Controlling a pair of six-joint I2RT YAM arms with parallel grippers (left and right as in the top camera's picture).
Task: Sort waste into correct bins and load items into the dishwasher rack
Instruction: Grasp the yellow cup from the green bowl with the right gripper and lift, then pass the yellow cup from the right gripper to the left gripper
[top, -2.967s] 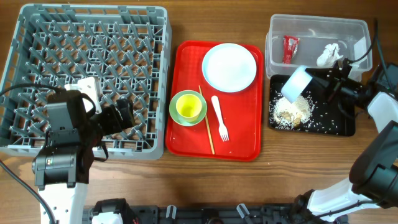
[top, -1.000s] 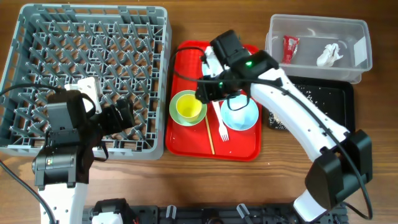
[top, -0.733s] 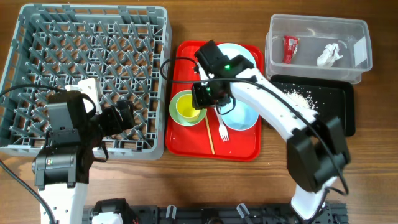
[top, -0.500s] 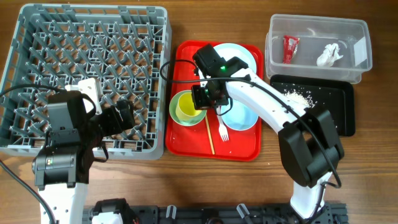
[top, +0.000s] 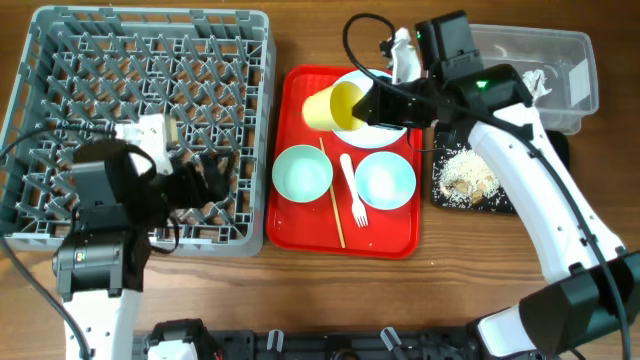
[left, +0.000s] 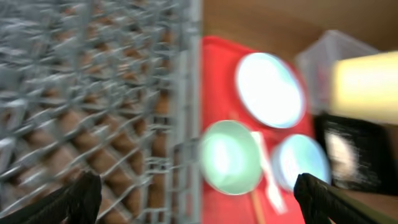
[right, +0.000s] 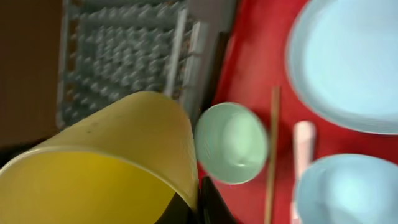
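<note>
My right gripper (top: 372, 104) is shut on the yellow-green cup (top: 333, 106), held tilted on its side above the back of the red tray, in front of the pale blue plate (top: 385, 88). The cup fills the lower left of the right wrist view (right: 106, 168). Two pale bowls (top: 302, 172) (top: 386, 180), a white fork (top: 354, 192) and chopsticks (top: 332, 196) lie on the tray. My left gripper (top: 205, 178) is open and empty over the grey rack (top: 140, 60) near its right edge. Food scraps (top: 466, 178) lie on the black tray (top: 540, 205). A tissue (top: 536, 82) lies in the clear tub (top: 520, 45); the wrapper is hidden.
The red serving tray (top: 300, 232) sits between the rack and the bins. My right arm reaches across the tub's left end and the tray's back edge. Bare wooden table runs along the front.
My right gripper has lifted the cup out of the greenish bowl and carried it up toward the back of the tray. My left gripper shifted slightly to the right over the rack.
</note>
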